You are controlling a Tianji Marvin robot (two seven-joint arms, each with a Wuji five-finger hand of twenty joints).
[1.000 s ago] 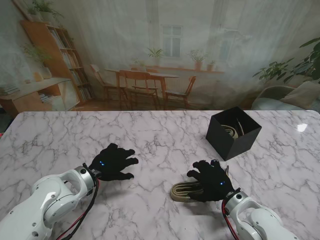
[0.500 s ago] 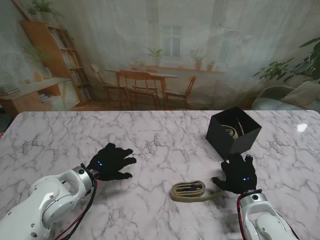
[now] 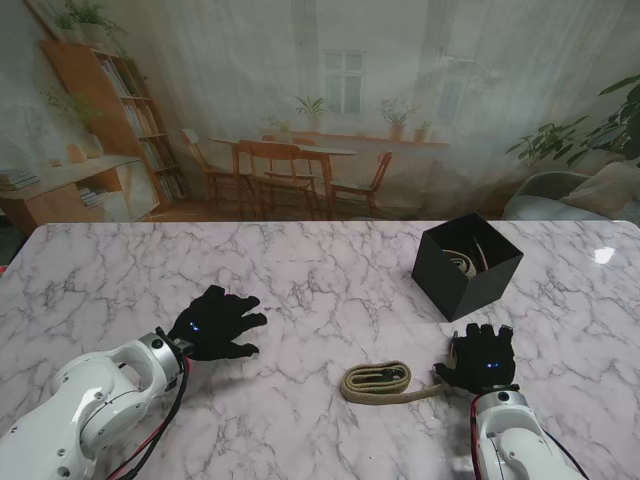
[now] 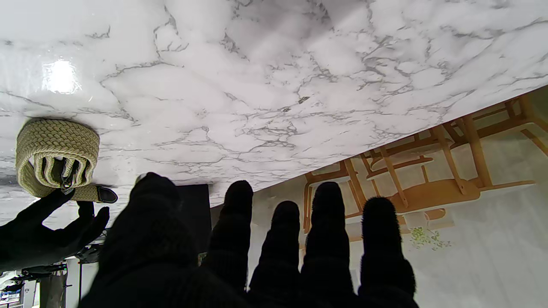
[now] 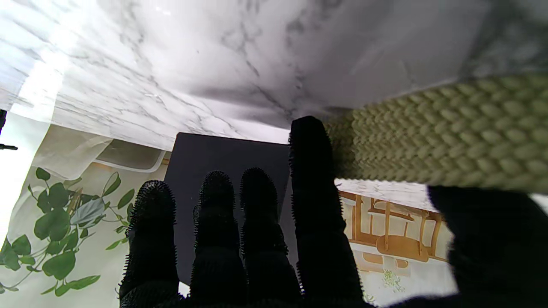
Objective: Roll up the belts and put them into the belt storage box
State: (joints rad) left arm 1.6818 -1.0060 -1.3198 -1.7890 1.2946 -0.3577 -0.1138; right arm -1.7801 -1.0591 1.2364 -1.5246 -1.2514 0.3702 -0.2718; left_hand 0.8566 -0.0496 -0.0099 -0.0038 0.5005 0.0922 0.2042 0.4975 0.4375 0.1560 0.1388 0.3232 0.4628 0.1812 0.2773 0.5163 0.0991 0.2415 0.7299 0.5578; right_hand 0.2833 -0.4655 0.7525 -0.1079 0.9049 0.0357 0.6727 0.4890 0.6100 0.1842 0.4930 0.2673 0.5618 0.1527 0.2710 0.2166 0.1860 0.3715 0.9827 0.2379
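- Marble table (image 3: 320, 270): white with grey veins, filling the stand view from edge to edge.
- Woven belt (image 3: 385, 381): olive-tan, lying flat on the table near its front edge, right of centre; folded into a long flat loop with a short tail toward the right hand. Seen end-on as an open loop with a dark tip in the left wrist view (image 4: 55, 158); seen as a broad braided band close up in the right wrist view (image 5: 445, 141).
- Right hand (image 3: 482, 358): black-gloved, palm down at the belt's right end, touching or just over the tail. Fingers (image 5: 314, 171) extended and held side by side, thumb (image 5: 492, 231) set apart beside the band. Grasp on the belt: cannot be told.
- Left hand (image 3: 215, 325): black-gloved, palm down over bare marble, well apart from the belt, to its left. Fingers (image 4: 327, 222) straight and slightly fanned, closed on nothing.
- Belt storage box (image 3: 466, 265): black, open-topped, standing farther from me than the right hand, on the right side of the table; tilted as a diamond in the stand view.
- Second belt (image 3: 462, 263): tan, coiled inside the box, partly hidden by its walls.
- Backdrop (image 3: 320, 110): printed room scene with chairs, shelves and plants, behind the far table edge.
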